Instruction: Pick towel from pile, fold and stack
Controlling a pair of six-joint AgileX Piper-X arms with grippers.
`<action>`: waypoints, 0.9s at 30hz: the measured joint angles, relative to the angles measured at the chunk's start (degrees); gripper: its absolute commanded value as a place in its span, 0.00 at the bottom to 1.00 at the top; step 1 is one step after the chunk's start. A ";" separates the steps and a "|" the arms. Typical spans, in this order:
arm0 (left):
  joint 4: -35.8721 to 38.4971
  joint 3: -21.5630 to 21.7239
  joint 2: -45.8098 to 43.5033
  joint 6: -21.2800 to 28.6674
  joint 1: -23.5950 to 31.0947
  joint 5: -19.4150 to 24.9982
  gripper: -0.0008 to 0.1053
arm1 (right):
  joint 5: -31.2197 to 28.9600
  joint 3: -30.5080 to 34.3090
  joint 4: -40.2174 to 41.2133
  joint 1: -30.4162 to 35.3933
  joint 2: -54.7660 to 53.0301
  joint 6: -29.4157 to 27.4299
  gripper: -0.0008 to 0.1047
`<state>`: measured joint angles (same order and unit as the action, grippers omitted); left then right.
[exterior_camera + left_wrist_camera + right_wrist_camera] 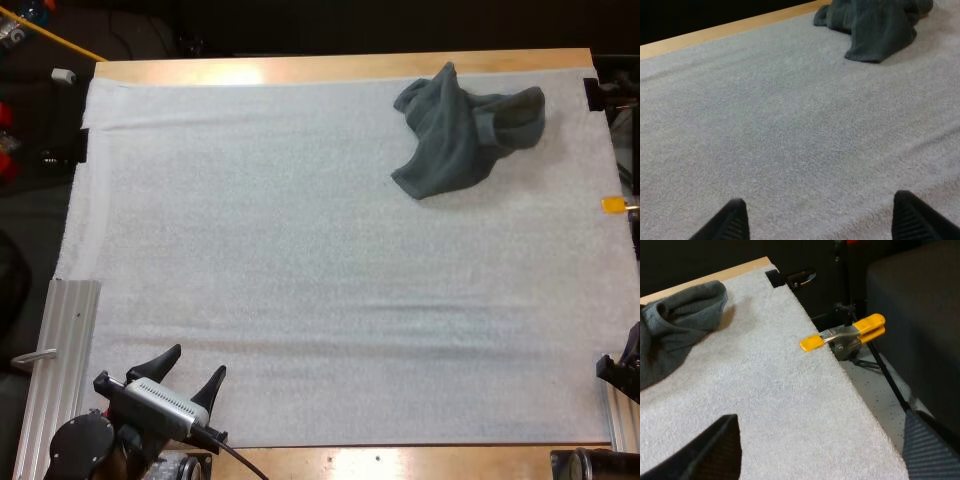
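One crumpled dark grey-green towel [465, 135] lies on the white mat [300, 260] near its far right corner. My left gripper [190, 372] hovers over the mat's near left edge, far from the towel, open with nothing between its fingers. From the left wrist view the towel [875, 25] lies well ahead of the spread fingers [727, 225]. My right gripper [820, 440] is open and empty over the mat's right edge, with the towel [675, 330] a short way beyond it, apart from it.
An orange clamp [845, 335] grips the mat's right edge, and a black clip [775, 277] holds its far right corner. An aluminium rail [60, 350] runs along the near left side. The wooden table edge [300, 68] borders the far side.
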<state>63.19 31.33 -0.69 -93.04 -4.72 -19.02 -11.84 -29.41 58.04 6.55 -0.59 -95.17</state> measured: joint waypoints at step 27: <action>-0.47 10.05 12.99 -0.45 -0.09 -0.63 0.55 | 16.78 -16.57 1.58 -0.11 13.06 -6.35 0.63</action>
<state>62.72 41.38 12.30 -93.50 -4.81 -19.65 4.94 -45.98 59.61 6.44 12.47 -101.52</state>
